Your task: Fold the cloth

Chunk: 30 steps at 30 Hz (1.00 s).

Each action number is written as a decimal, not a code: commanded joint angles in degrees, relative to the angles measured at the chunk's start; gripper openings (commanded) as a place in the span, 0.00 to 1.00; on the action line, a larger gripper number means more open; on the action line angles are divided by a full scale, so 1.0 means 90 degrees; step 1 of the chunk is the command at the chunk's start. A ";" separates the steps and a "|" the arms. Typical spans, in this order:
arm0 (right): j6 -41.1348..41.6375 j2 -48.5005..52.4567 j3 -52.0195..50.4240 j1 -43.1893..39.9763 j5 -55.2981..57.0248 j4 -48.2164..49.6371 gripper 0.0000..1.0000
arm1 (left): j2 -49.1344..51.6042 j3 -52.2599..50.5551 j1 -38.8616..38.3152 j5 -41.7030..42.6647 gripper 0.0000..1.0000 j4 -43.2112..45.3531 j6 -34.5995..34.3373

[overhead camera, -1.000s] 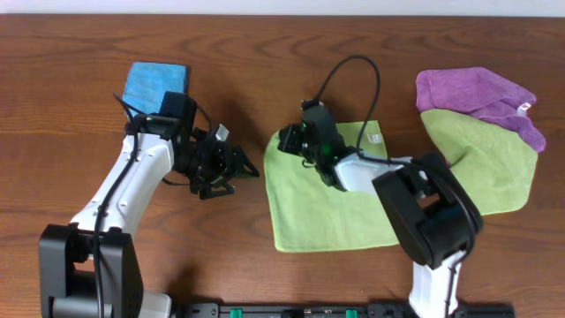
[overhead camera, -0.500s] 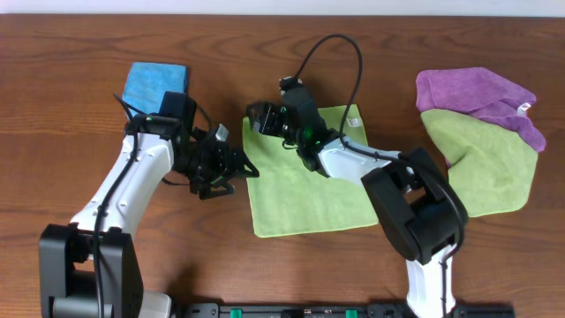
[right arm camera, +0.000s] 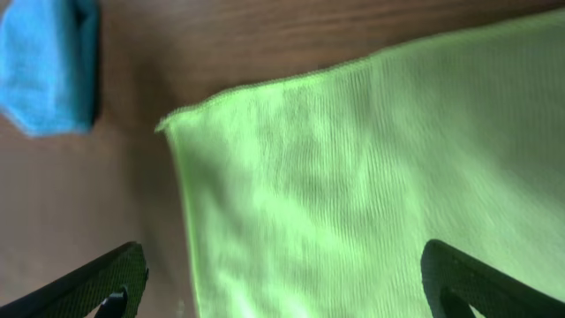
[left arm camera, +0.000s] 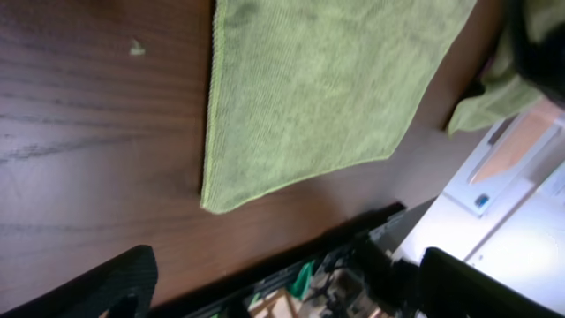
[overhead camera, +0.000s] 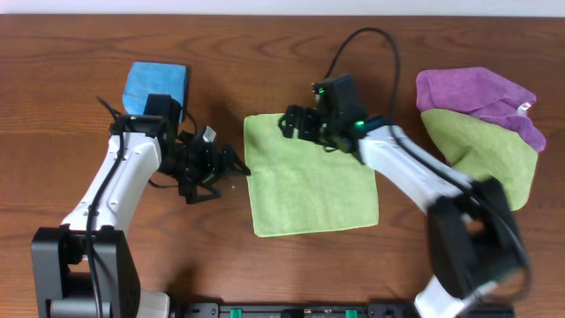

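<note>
the cloth (overhead camera: 309,181) lies spread flat on the table (overhead camera: 71,53).

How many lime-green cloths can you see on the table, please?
2. One lime-green cloth lies spread flat mid-table; the second green cloth sits at the right, partly under the purple cloth, which may hide more.

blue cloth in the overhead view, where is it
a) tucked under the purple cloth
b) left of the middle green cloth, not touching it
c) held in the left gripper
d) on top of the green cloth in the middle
b: the blue cloth lies by itself off to the left of the spread green cloth, with bare wood between them.
</note>
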 commanded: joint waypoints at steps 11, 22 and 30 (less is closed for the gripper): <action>-0.1974 -0.2144 -0.0177 -0.0248 0.0109 -0.3366 0.99 | -0.0119 -0.0287 0.0056 0.0053 0.95 0.0350 -0.0090; -0.1872 -0.3473 -0.1921 -0.0937 -0.0408 -0.3189 0.99 | -0.0119 -0.1848 0.0051 0.1044 0.95 0.1644 -0.0918; -0.1809 -0.3959 -0.2572 -0.1734 -0.0848 -0.3133 0.99 | -0.0119 -0.2567 -0.0396 0.1042 0.95 0.2851 -0.2125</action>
